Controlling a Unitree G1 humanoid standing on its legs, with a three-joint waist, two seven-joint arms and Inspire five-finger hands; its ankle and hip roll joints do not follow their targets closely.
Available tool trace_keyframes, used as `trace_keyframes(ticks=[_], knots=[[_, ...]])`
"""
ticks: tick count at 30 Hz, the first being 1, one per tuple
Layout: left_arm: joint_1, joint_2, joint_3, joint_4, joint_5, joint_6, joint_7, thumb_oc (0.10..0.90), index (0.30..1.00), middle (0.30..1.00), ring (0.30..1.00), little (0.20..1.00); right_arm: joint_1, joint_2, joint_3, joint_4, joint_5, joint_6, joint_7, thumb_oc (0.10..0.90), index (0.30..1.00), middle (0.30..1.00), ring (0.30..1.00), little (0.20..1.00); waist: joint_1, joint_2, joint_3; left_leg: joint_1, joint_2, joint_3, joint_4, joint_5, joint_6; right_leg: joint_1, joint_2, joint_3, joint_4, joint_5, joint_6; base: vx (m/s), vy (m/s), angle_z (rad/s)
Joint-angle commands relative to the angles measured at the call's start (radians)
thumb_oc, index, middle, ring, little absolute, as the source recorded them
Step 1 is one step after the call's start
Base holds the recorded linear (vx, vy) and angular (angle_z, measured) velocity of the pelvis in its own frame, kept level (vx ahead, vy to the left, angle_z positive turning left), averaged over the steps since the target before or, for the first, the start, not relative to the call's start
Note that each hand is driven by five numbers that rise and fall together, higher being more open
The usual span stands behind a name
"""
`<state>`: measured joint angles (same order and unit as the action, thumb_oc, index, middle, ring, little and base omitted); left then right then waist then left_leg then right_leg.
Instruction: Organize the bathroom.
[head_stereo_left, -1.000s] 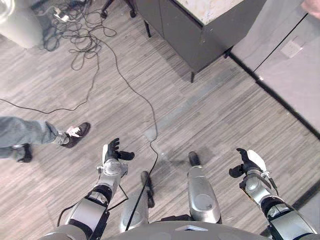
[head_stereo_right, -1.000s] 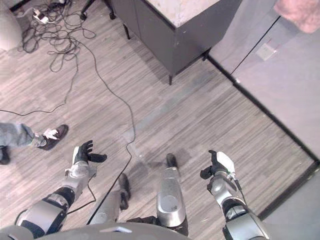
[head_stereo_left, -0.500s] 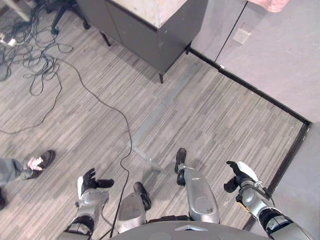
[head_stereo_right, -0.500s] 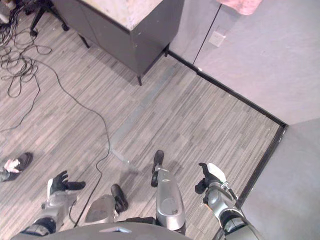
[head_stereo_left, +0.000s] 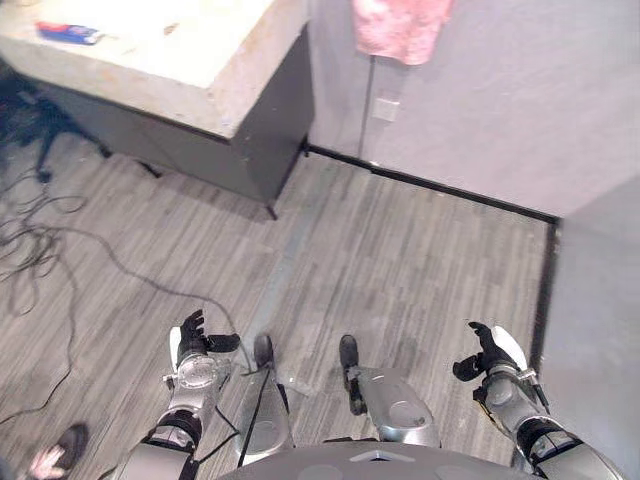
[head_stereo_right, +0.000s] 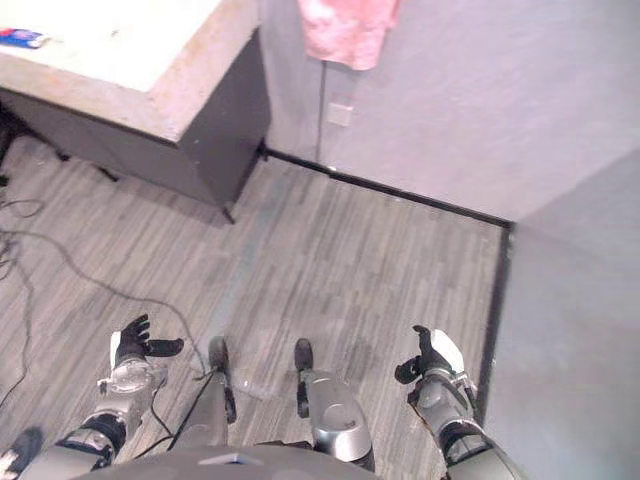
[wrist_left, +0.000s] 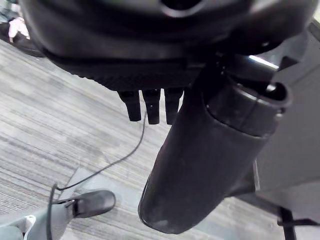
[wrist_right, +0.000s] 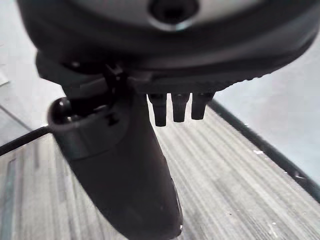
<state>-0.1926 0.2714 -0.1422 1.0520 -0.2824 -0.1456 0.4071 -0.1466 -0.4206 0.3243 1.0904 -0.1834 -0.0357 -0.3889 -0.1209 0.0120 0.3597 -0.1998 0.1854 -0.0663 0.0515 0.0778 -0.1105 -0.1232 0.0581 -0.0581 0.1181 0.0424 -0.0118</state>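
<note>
A pink towel (head_stereo_left: 402, 27) hangs on the grey wall at the top of the view. To its left stands a dark cabinet (head_stereo_left: 200, 140) with a pale stone countertop (head_stereo_left: 160, 50); a small blue and red item (head_stereo_left: 68, 33) lies on that top. My left hand (head_stereo_left: 193, 338) hangs low at the left over the wood floor, fingers straight, holding nothing. Low at the right, my right hand (head_stereo_left: 487, 350) is also open and empty, with its black thumb out. The wrist views show each hand's straight fingers (wrist_left: 150, 105) (wrist_right: 172, 107) above bare floor.
A white wall socket (head_stereo_left: 385, 108) sits under the towel. A black baseboard (head_stereo_left: 440, 185) runs along the wall and turns down the right side at a corner. Loose cables (head_stereo_left: 40, 250) trail over the floor at left. A person's shoe (head_stereo_left: 55, 455) shows at the bottom left.
The camera has swung toward the wall: the towel and countertop now fill more of the view and the cables and shoe have moved toward the left edge. Both hands stay open and low.
</note>
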Motion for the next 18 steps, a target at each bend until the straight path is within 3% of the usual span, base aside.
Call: trace_keyframes(ticks=[1, 3, 9, 10, 11, 12, 13, 14, 15, 17, 18], knots=[[0.045, 0.077, 0.018, -0.07, -0.019, -0.033, 0.072, 0.8, 0.9, 0.9, 0.9, 0.9, 0.007, -0.041, -0.011, -0.07, 0.025, 0.007, -0.054, 0.8, 0.9, 0.9, 0.9, 0.9, 0.024, -0.008, -0.015, 0.012, -0.037, 0.032, 0.229, -0.11, 0.078, -0.03, -0.172, 0.05, 0.174, -0.163, 0.1, 0.11, 0.489, -1.44], [0.036, 0.089, 0.027, -0.058, -0.01, -0.032, 0.071, 0.8, 0.9, 0.9, 0.9, 0.9, 0.011, -0.042, -0.028, -0.08, 0.048, 0.006, -0.056, 0.8, 0.9, 0.9, 0.9, 0.9, 0.015, -0.004, -0.005, 0.005, -0.056, 0.108, 0.3, -0.181, 0.094, -0.026, -0.229, 0.056, 0.164, -0.127, 0.124, 0.08, 0.357, -1.24], [0.06, 0.112, 0.064, -0.049, -0.02, -0.002, 0.067, 0.8, 0.9, 0.9, 0.9, 0.9, 0.041, -0.032, -0.058, -0.117, 0.02, 0.036, -0.04, 0.8, 0.9, 0.9, 0.9, 0.9, 0.02, 0.002, -0.027, 0.049, -0.098, 0.172, 0.277, -0.22, 0.114, -0.022, -0.312, 0.047, 0.113, -0.048, 0.164, 0.1, 0.302, -0.22], [0.07, 0.114, 0.078, -0.047, -0.021, 0.007, 0.066, 0.8, 0.9, 0.9, 0.9, 0.9, 0.042, -0.028, -0.061, -0.116, 0.002, 0.033, -0.031, 0.8, 0.9, 0.9, 0.9, 0.9, 0.031, -0.003, -0.03, 0.071, -0.105, 0.204, 0.263, -0.23, 0.117, -0.028, -0.349, 0.005, 0.085, 0.0, 0.175, 0.09, 0.241, -0.98], [0.105, 0.119, 0.109, -0.052, -0.035, 0.026, 0.082, 0.8, 0.9, 0.9, 0.9, 0.9, 0.034, -0.021, -0.059, -0.126, -0.046, 0.026, -0.004, 0.8, 0.9, 0.9, 0.9, 0.9, 0.063, -0.011, -0.025, 0.12, -0.101, 0.299, 0.241, -0.254, 0.12, -0.039, -0.399, -0.137, 0.081, 0.058, 0.193, 0.13, 0.335, -1.2], [0.138, 0.118, 0.136, -0.059, -0.013, 0.031, 0.092, 0.8, 0.9, 0.9, 0.9, 0.9, 0.024, -0.018, -0.054, -0.134, -0.059, 0.028, 0.02, 0.8, 0.9, 0.9, 0.9, 0.9, 0.085, 0.0, -0.024, 0.161, -0.079, 0.376, 0.223, -0.271, 0.12, -0.034, -0.379, -0.24, 0.144, -0.011, 0.199, 0.09, 0.285, -1.74], [0.161, 0.121, 0.146, -0.065, -0.007, 0.032, 0.096, 0.8, 0.9, 0.9, 0.9, 0.9, 0.023, -0.024, -0.042, -0.145, -0.043, 0.036, 0.033, 0.8, 0.9, 0.9, 0.9, 0.9, 0.084, 0.011, -0.035, 0.171, -0.07, 0.411, 0.197, -0.254, 0.125, -0.038, -0.312, -0.251, 0.208, -0.087, 0.176, 0.06, 0.152, -2.59], [0.173, 0.121, 0.148, -0.072, 0.0, 0.035, 0.096, 0.8, 0.9, 0.9, 0.9, 0.9, 0.027, -0.026, -0.037, -0.146, -0.031, 0.038, 0.034, 0.8, 0.9, 0.9, 0.9, 0.9, 0.079, 0.014, -0.044, 0.179, -0.077, 0.416, 0.176, -0.244, 0.123, -0.042, -0.258, -0.249, 0.23, -0.124, 0.156, 0.05, 0.093, -2.46], [0.182, 0.125, 0.145, -0.08, -0.006, 0.038, 0.098, 0.8, 0.9, 0.9, 0.9, 0.9, 0.033, -0.025, -0.032, -0.138, -0.03, 0.031, 0.03, 0.8, 0.9, 0.9, 0.9, 0.9, 0.075, 0.008, -0.051, 0.191, -0.102, 0.419, 0.158, -0.243, 0.116, -0.05, -0.21, -0.286, 0.211, -0.127, 0.141, 0.05, 0.059, -1.43], [0.177, 0.127, 0.139, -0.081, -0.024, 0.033, 0.102, 0.8, 0.9, 0.9, 0.9, 0.9, 0.038, -0.018, -0.036, -0.124, -0.028, 0.023, 0.018, 0.8, 0.9, 0.9, 0.9, 0.9, 0.079, 0.002, -0.055, 0.189, -0.115, 0.422, 0.164, -0.25, 0.115, -0.032, -0.212, -0.333, 0.154, -0.119, 0.127, 0.04, -0.007, 0.3], [0.175, 0.123, 0.139, -0.075, -0.026, 0.023, 0.101, 0.8, 0.9, 0.9, 0.9, 0.9, 0.044, -0.015, -0.038, -0.111, -0.024, 0.02, 0.011, 0.8, 0.9, 0.9, 0.9, 0.9, 0.075, -0.001, -0.059, 0.185, -0.127, 0.41, 0.175, -0.257, 0.116, -0.021, -0.188, -0.322, 0.117, -0.12, 0.116, 0.06, -0.038, 0.4]])
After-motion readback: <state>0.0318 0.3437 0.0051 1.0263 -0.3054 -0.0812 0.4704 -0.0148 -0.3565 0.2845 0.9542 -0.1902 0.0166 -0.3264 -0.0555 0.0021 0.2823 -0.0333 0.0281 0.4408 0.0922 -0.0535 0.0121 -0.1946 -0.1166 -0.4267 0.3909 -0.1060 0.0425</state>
